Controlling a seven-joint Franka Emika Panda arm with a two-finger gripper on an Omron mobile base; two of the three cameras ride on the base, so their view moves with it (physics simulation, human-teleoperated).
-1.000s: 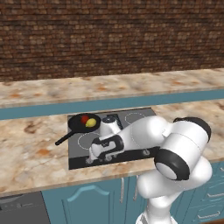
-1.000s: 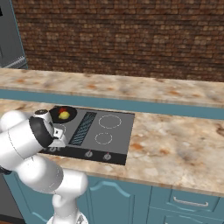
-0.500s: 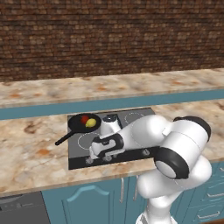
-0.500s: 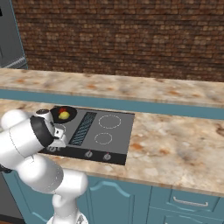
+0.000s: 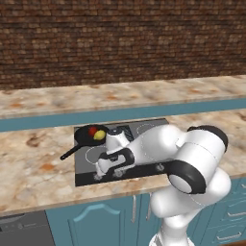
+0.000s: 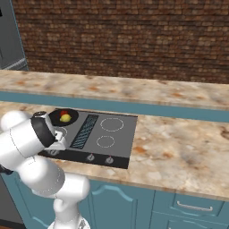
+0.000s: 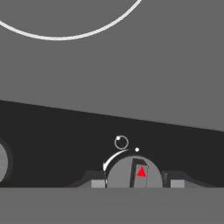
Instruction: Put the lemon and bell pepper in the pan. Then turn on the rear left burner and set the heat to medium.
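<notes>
The black pan (image 5: 85,137) sits on the rear left of the dark cooktop (image 5: 84,167), holding the red bell pepper (image 5: 92,130) and the yellow lemon (image 5: 99,136). The right base view shows the pan (image 6: 57,119), the lemon (image 6: 65,118) and the bell pepper (image 6: 62,113) too. The rear left burner lies hidden under the pan. My gripper (image 5: 99,174) is down at the cooktop's front strip. In the hand view my gripper (image 7: 136,183) is open around a round grey knob (image 7: 131,173) with a red triangle mark, one fingertip on each side.
A white burner ring (image 7: 65,33) lies beyond the knob, and another knob (image 7: 2,162) shows at the left edge. Two more knobs (image 6: 91,157) (image 6: 109,159) sit along the front strip. Speckled stone counter (image 6: 179,152) surrounds the cooktop, with a brick wall behind.
The jaws are still open around the knob. The arm has hardly moved, and the pan, lemon and bell pepper lie as before.
</notes>
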